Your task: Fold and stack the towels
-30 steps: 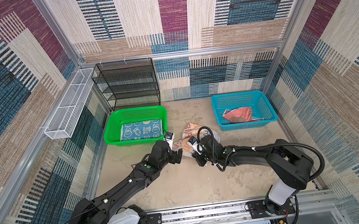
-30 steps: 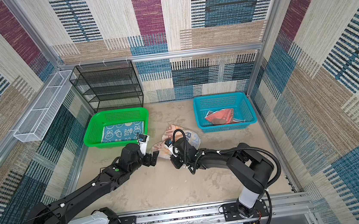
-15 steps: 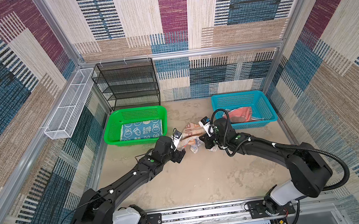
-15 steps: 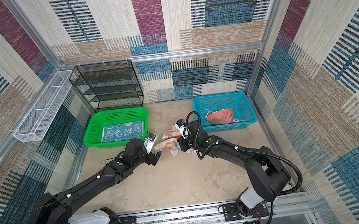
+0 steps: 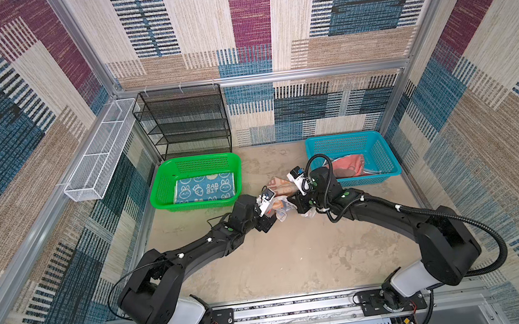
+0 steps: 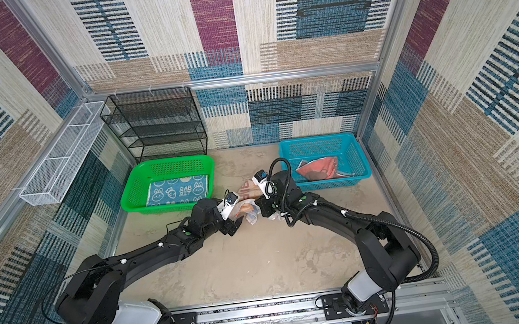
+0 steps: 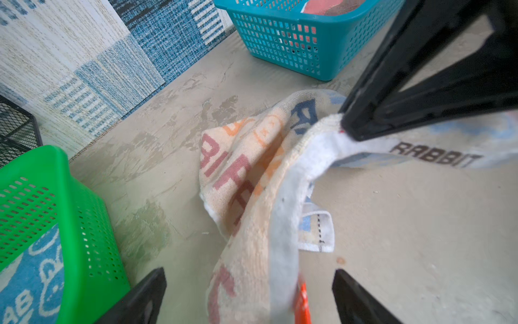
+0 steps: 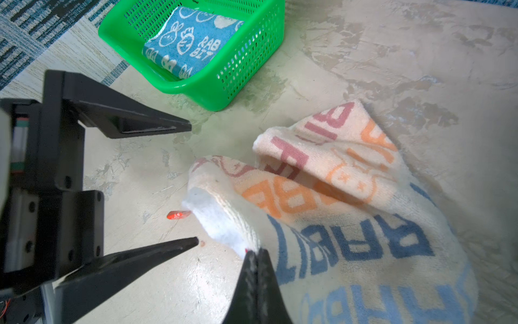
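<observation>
Both top views: whitish lettered towel (image 5: 279,183) crumpled on the table (image 5: 293,257). Left wrist: left gripper (image 7: 248,272) wide open, a towel fold passing between its spread jaws. Right wrist: right gripper (image 8: 253,252) pinched tight on the towel's white hem.

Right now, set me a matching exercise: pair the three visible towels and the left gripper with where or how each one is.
Things:
1. blue rabbit towel
2. coral towel
3. cream lettered towel
4. left gripper

States:
A. pinched at its white edge by the shut right gripper
B. open, gripping nothing
C. lying in the green basket
D. lying in the teal basket

Pairs: 1-C, 2-D, 3-A, 4-B
</observation>
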